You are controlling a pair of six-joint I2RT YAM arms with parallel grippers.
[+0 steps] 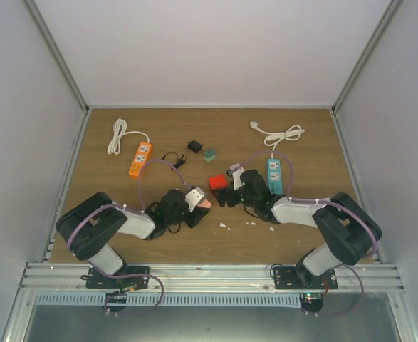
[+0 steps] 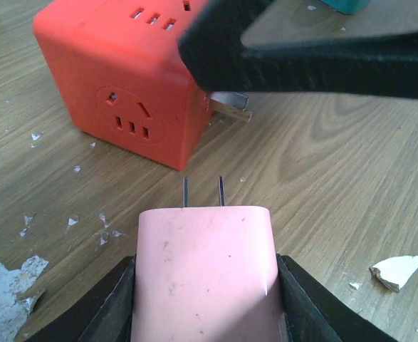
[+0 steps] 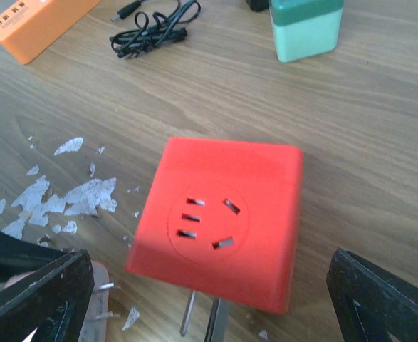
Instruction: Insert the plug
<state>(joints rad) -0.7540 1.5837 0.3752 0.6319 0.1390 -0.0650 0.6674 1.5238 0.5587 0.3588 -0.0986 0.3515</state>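
Looking down from the top camera, both arms meet near the middle of the table (image 1: pixel 194 125). The left gripper (image 1: pixel 201 202) carries a pink plug (image 1: pixel 204 204), and the right gripper (image 1: pixel 225 194) reaches to a red socket cube (image 1: pixel 218 182) just ahead of the two. This view takes in the surroundings: an orange power strip (image 1: pixel 139 158) well beyond the left gripper, a teal power strip (image 1: pixel 274 175) just beside the right arm, and a black adapter (image 1: pixel 194 147) and green block (image 1: pixel 209 154) past the cube. The left wrist camera adds the grip itself. The left fingers (image 2: pixel 109 303) pinch the plug by its sides, and its two thin prongs (image 2: pixel 186 192) point toward the cube's near corner with bare wood between them. A black finger of the right gripper crosses overhead and hides the cube's upper right edge. Pale flakes (image 2: pixel 394 271) lie to either side. The right wrist camera shows the cube's five-slot face. The right fingers (image 3: pixel 38 299) are spread wide on either side of the cube, clear of its walls and gripping nothing. Metal blades (image 3: pixel 189 313) jut from the cube's near side between them, and the plug's prongs are visible beside the left-hand finger.
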